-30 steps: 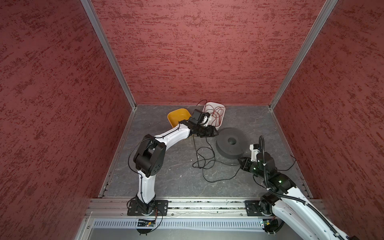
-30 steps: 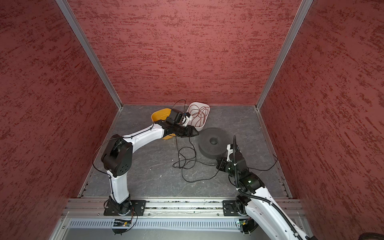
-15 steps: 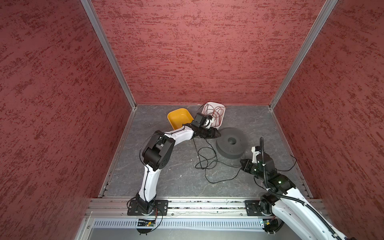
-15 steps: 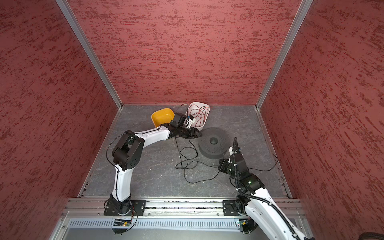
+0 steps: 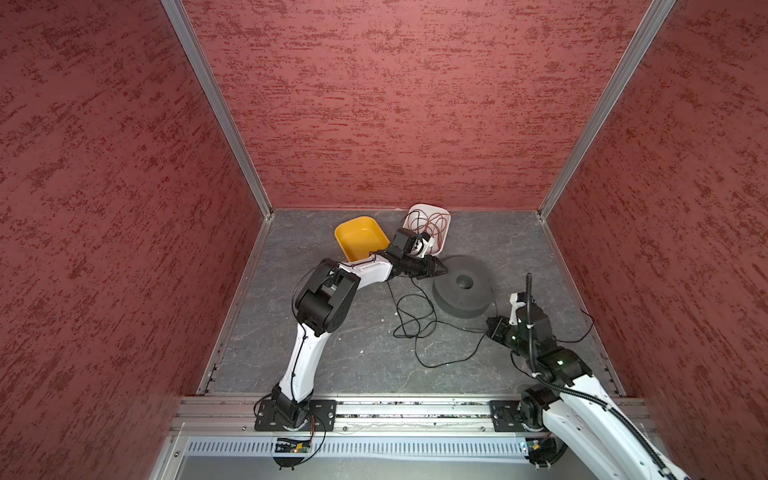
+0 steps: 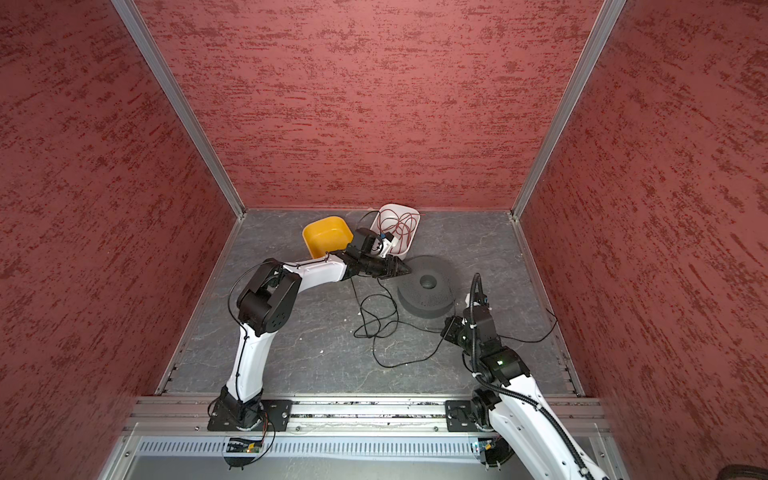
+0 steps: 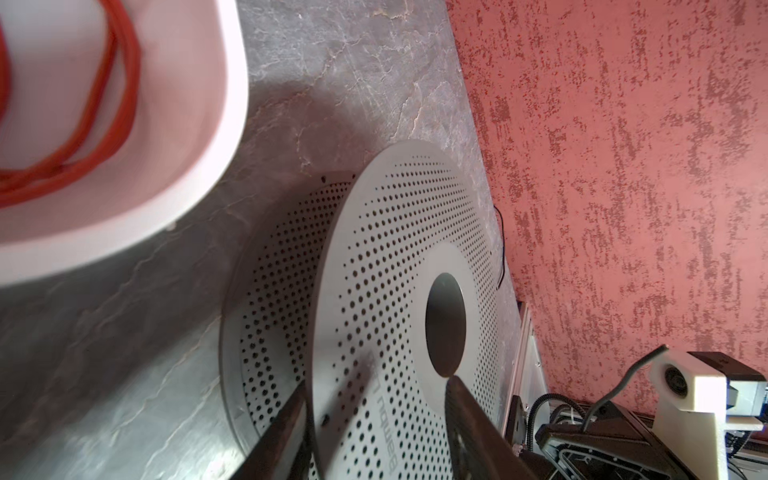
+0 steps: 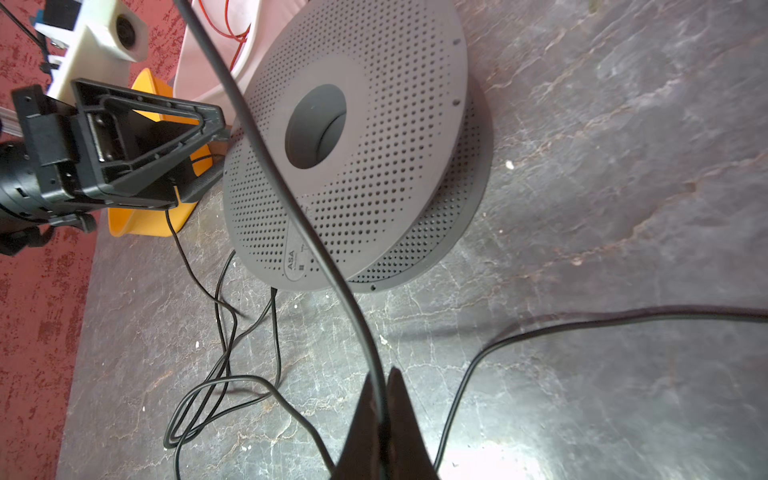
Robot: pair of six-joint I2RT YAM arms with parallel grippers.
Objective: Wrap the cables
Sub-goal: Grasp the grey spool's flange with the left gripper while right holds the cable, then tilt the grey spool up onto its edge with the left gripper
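The cables are one thin black wire (image 5: 415, 328) (image 6: 374, 328) lying in loose loops on the grey floor in front of a grey perforated spool (image 5: 463, 286) (image 6: 426, 291). My right gripper (image 5: 493, 327) (image 6: 446, 328) (image 8: 384, 374) is shut on the wire (image 8: 623, 319). One stretch rises from its fingertips across the spool (image 8: 374, 145). My left gripper (image 5: 442, 271) (image 6: 407, 270) (image 7: 378, 382) is open at the spool's left edge. Its jaws straddle the rim of the upper flange (image 7: 395, 249), one finger above and one below.
A yellow tray (image 5: 361, 239) (image 6: 326, 235) (image 8: 145, 224) sits behind the left arm. A white tray (image 5: 444, 216) (image 6: 399, 208) (image 7: 208, 145) holding coiled red wire (image 7: 120, 104) stands at the back wall. Red walls enclose the floor on three sides.
The left gripper has moved a little right and down at the spool's rim, and its jaws have narrowed. The right gripper has stayed shut on the wire and barely shifted.
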